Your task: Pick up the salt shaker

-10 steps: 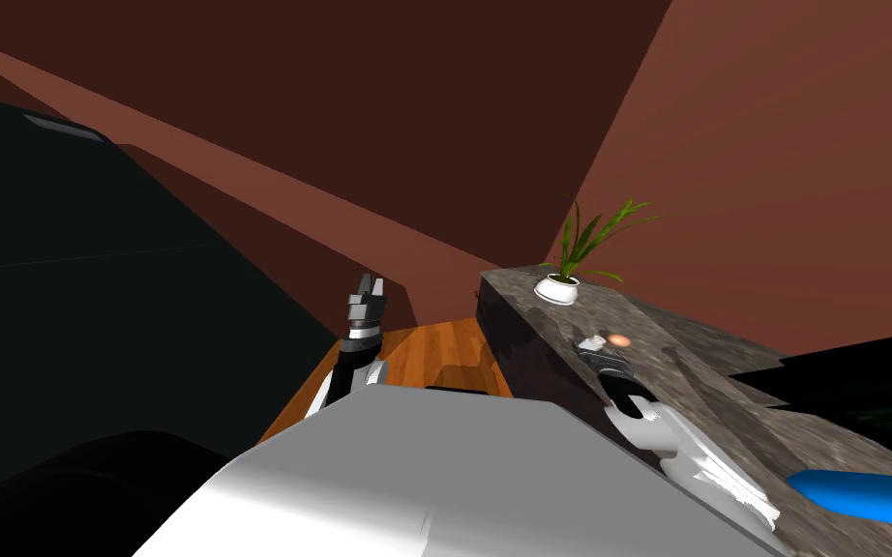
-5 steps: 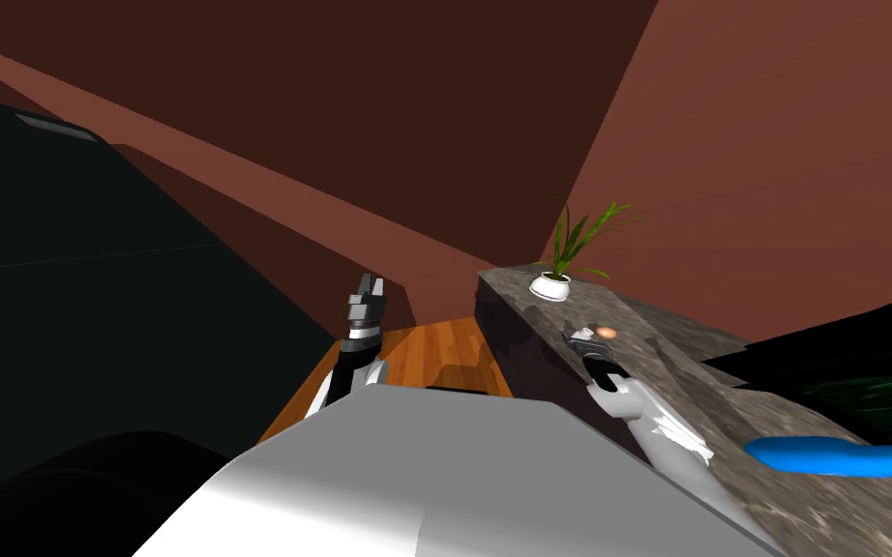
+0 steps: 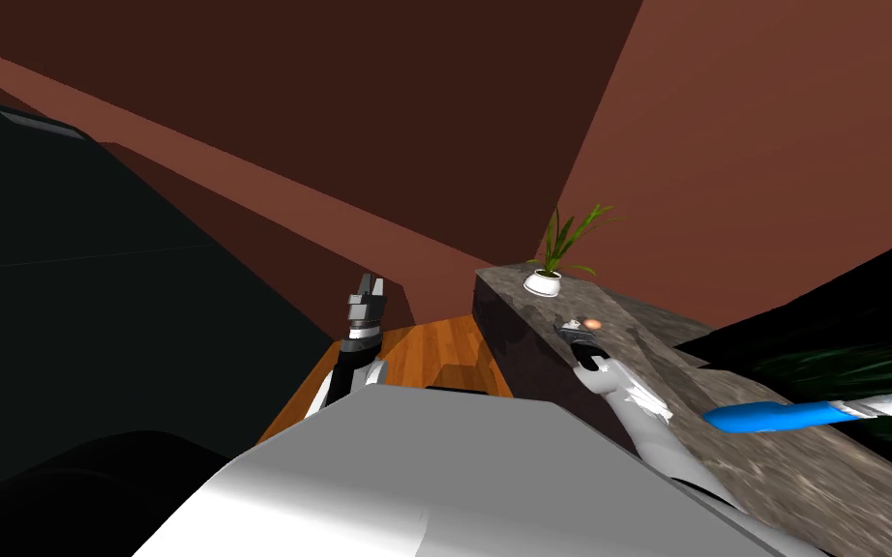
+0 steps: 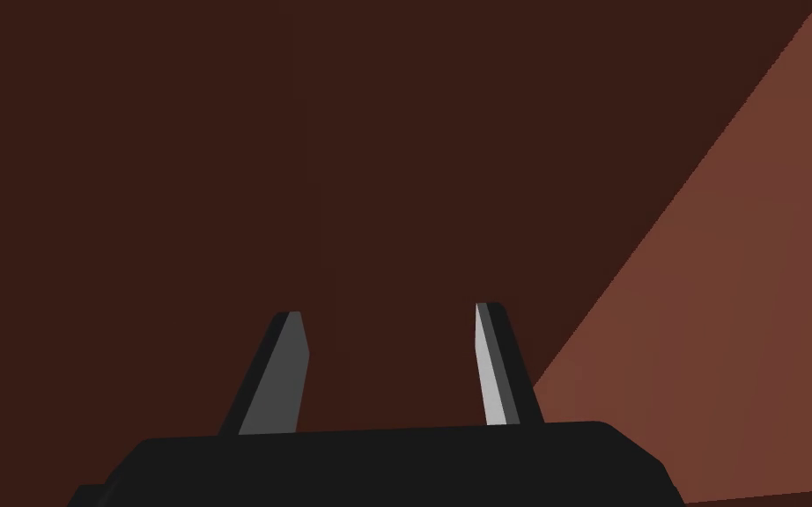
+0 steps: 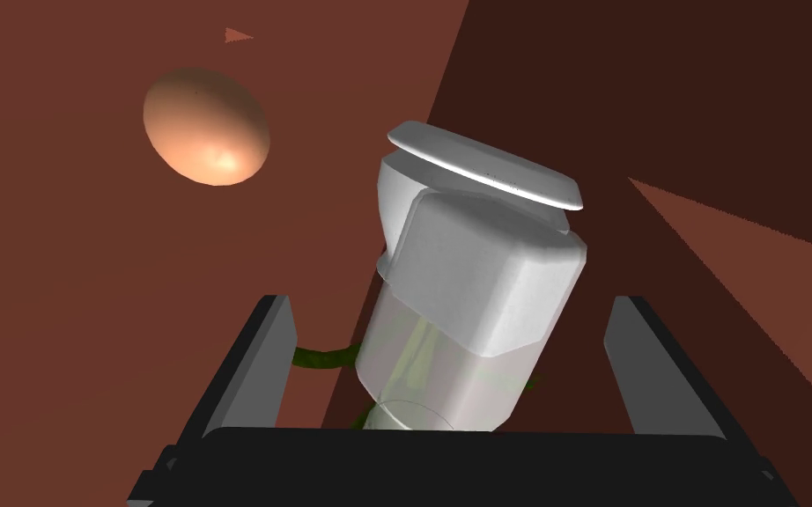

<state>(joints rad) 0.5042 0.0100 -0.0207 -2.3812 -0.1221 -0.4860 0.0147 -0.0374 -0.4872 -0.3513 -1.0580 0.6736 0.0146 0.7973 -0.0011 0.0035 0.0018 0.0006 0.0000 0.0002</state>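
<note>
Over stone counter (image 3: 647, 334), right claw (image 5: 450, 304) gapes around tilted salt shaker (image 5: 475, 273).

White cap, clear body — salt shaker (image 5: 475, 290); peach egg (image 5: 206, 128); mottled grey-brown counter (image 3: 652, 334); orange wood-grain floor (image 3: 434, 348).

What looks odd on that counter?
A loose egg lies on the counter beside the shaker, where it might roll. The shaker sits slanted inside the open right pincer, touching neither finger.
</note>
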